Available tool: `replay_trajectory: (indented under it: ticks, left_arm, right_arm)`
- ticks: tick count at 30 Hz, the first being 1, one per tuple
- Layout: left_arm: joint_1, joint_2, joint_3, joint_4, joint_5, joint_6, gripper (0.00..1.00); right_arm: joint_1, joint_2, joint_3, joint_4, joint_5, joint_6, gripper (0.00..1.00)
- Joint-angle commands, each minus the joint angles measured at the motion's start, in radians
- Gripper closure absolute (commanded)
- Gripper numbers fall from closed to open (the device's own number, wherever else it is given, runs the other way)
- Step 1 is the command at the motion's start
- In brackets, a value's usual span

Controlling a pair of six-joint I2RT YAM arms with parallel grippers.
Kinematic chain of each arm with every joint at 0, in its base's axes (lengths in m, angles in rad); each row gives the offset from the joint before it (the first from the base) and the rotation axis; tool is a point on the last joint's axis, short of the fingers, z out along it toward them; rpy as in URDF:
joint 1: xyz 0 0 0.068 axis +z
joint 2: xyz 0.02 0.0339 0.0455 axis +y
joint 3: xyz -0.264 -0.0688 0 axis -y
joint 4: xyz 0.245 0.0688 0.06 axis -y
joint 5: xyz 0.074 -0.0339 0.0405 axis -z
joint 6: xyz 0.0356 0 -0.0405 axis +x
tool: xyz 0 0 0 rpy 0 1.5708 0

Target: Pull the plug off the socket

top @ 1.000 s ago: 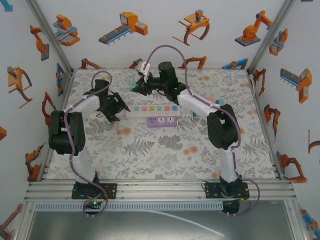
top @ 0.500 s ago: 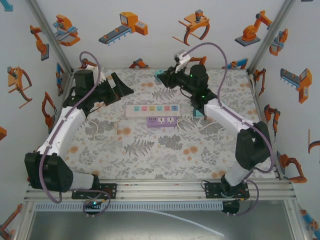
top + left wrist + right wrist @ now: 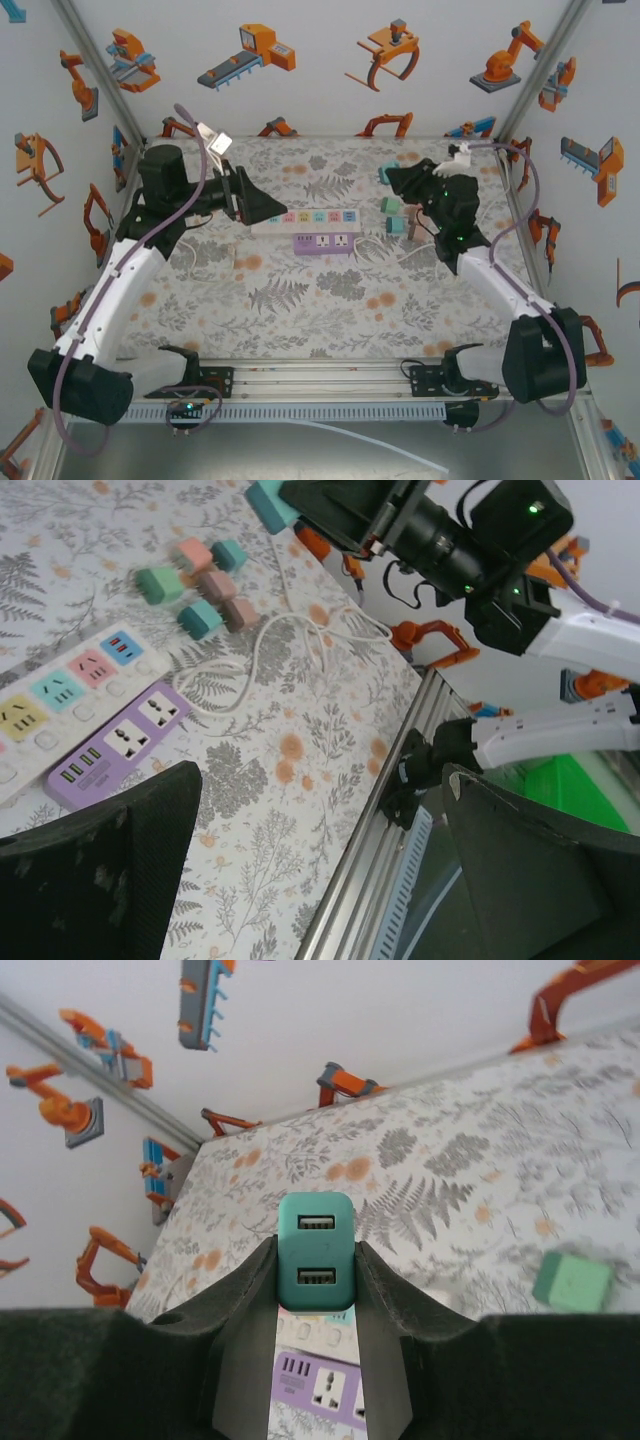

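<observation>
One teal plug [image 3: 315,1250] is sitting gripped in my right tool [image 3: 315,1270], seemingly clear of the socket strip [image 3: 305,221]; left tool [image 3: 320,830] is gaping open; I'm planning a set-down.

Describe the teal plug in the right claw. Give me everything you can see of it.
The teal plug is a small block with rounded corners, plastic by its look, with two USB ports stacked on the face toward the wrist camera. The right claw clamps its two sides between dark fingers. Nothing else touches it. It is held apart from the white power strip and the purple power strip, to their right in the top view.
</observation>
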Motion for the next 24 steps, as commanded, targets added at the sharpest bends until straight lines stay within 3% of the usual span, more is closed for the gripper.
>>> replay_trajectory:
  ticks: [1, 11, 24]
  left_arm:
    - [-0.031, -0.062, -0.034, 0.003, 0.052, 0.109, 0.03]
    - [-0.053, -0.169, -0.068, -0.099, 0.018, 0.249, 0.03]
    - [-0.053, -0.171, -0.065, -0.132, -0.014, 0.265, 0.03]
  right_arm:
    - [-0.014, -0.076, -0.087, 0.034, 0.081, 0.151, 1.00]
    - [-0.020, -0.172, -0.247, -0.159, 0.211, 0.305, 1.00]
    - [-0.021, 0.030, -0.327, -0.065, 0.281, 0.353, 1.00]
